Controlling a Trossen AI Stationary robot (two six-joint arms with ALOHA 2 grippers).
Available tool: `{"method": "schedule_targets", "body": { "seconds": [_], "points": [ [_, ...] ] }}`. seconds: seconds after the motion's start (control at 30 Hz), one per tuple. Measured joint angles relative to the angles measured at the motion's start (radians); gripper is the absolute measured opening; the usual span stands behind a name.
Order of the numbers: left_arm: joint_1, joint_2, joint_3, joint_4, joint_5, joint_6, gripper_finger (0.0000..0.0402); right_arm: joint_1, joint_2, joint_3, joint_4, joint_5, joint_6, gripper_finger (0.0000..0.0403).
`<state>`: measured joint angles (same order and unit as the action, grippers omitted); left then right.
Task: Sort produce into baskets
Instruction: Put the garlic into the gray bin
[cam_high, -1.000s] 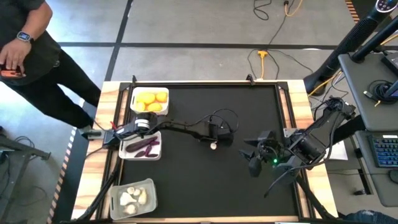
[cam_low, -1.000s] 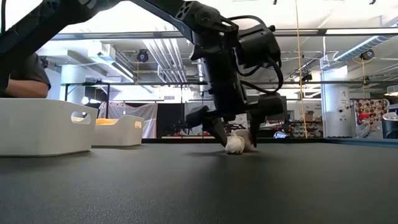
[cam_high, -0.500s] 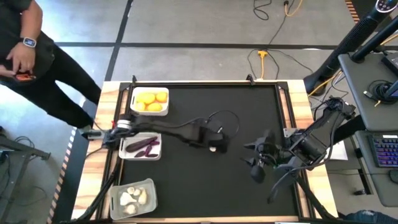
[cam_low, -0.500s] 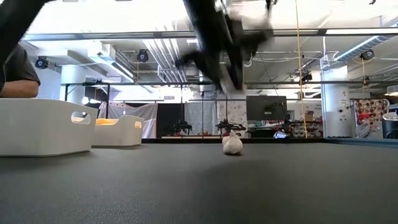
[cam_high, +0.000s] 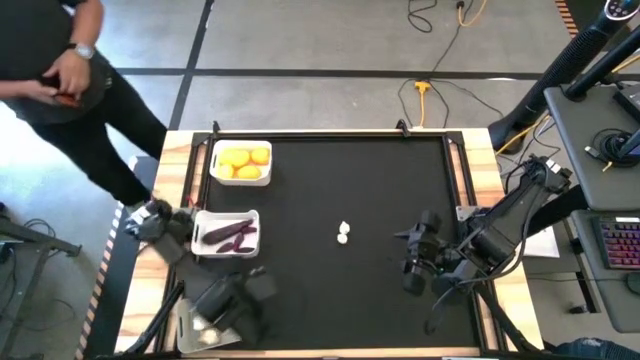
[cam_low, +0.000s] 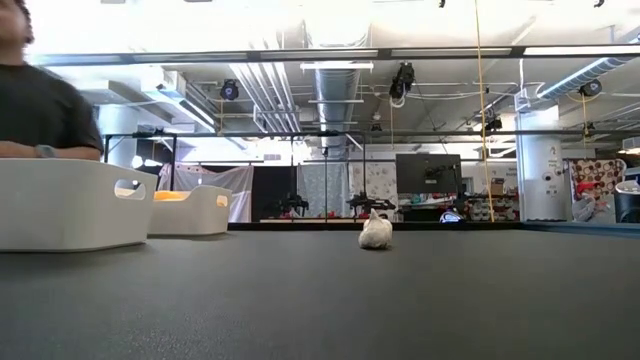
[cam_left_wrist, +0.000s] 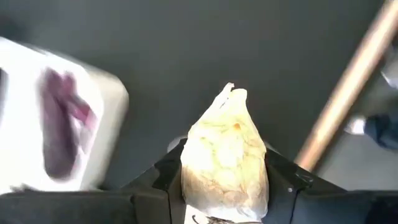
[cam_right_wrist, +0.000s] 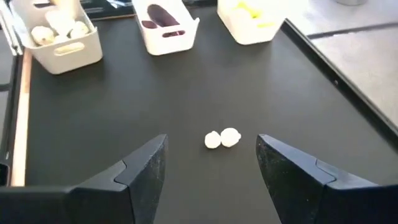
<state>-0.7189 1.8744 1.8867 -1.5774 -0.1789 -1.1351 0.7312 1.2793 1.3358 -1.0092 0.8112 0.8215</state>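
My left gripper (cam_high: 240, 300) is near the table's near-left corner, beside the clear basket (cam_high: 200, 322) of garlic bulbs, and is shut on a white garlic bulb (cam_left_wrist: 225, 155). Two more garlic bulbs (cam_high: 343, 234) lie on the black mat at mid-table; they also show in the right wrist view (cam_right_wrist: 222, 138) and the low view (cam_low: 375, 232). My right gripper (cam_high: 412, 262) is open and empty, to the right of them. A white basket of purple pieces (cam_high: 228, 233) and a white basket of yellow fruits (cam_high: 241, 162) stand along the left edge. My left gripper pinches the garlic bulb's two sides (cam_left_wrist: 186, 168) between its two fingers. The bulb's pointed tip (cam_left_wrist: 229, 90) sticks out beyond the fingertips. The bulb is lifted clear of the mat.
A person (cam_high: 70, 80) stands beyond the table's far-left corner. The wooden table edge (cam_high: 140, 290) runs along the left. Open black mat (cam_high: 350, 180) lies between the baskets and my right gripper.
My left gripper has risen from the garlic at mid-table with one bulb and has swung fast toward the table's near-left corner, up to the clear basket. The other bulbs have stayed on the mat. The person has walked to the right.
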Motion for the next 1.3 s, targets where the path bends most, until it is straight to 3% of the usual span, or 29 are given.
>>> {"method": "schedule_targets", "body": {
  "seconds": [0.13, 0.27, 0.53, 0.77, 0.97, 1.13, 1.2, 1.3],
  "points": [
    [-0.13, 0.0, -0.058, 0.014, 0.065, -0.138, 0.0124, -0.003, 0.0, -0.035, 0.021, 0.0, 0.071, 0.0237],
    [-0.189, -0.004, -0.196, 0.022, 0.098, -0.198, 0.0125, -0.003, 0.008, -0.038, 0.025, 0.001, 0.134, 0.0237],
    [-0.212, -0.101, -0.534, 0.375, 0.143, -0.166, 0.0125, -0.005, 0.012, -0.037, 0.036, 0.002, 0.238, 0.0237],
    [-0.218, -0.163, -0.71, 0.443, 0.106, -0.127, 0.0143, -0.036, 0.091, -0.037, 0.151, -0.01, 0.166, 0.0238],
    [-0.237, -0.209, -0.745, 0.478, 0.147, -0.031, 0.021, -0.133, 0.227, -0.032, 0.297, -0.142, 0.125, 0.0251],
    [-0.245, -0.296, -0.648, 0.375, 0.189, 0.091, 0.0271, -0.174, 0.286, 0.02, 0.29, -0.173, 0.142, 0.0275],
    [-0.24, -0.343, -0.595, 0.364, 0.119, 0.139, 0.0289, -0.182, 0.292, 0.041, 0.29, -0.176, 0.126, 0.0285],
    [-0.188, -0.414, -0.55, 0.364, -0.073, 0.179, 0.03, -0.189, 0.282, 0.06, 0.286, -0.175, 0.101, 0.0294]
  ]
}}
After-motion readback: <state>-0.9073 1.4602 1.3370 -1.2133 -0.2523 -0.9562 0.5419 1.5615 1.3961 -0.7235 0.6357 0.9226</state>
